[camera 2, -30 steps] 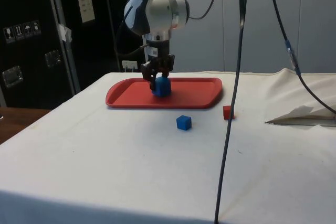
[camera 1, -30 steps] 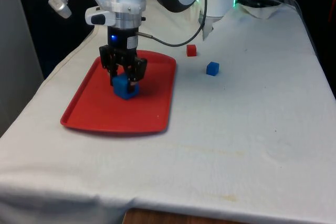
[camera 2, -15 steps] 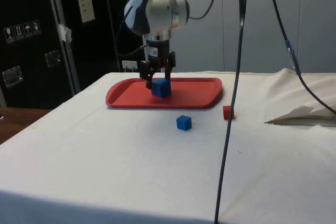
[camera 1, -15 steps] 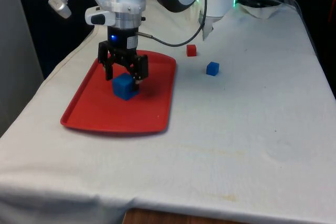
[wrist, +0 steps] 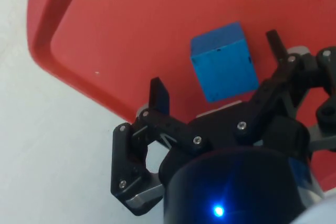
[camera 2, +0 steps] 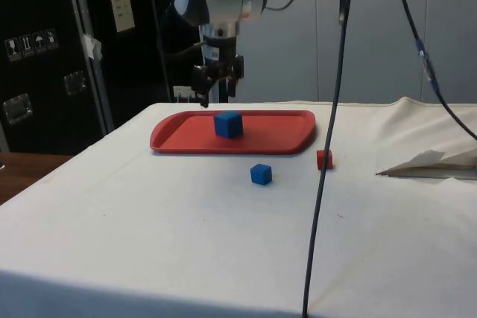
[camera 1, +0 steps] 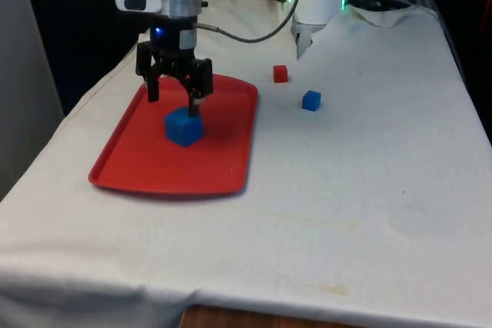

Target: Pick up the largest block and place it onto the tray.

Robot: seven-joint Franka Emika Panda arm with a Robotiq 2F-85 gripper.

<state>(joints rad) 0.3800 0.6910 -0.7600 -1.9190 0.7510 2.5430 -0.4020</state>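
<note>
Retreating is the step, I judge: gripper hangs open above large blue block on red tray; rise straight, avoiding any touch.

Even, bright light — soft shadows on the white cloth; no glare.

A plain blue large block sat on a solid red tray. At upper centre were a small red cube and small blue cube on white cloth. The gripper was black.
</note>
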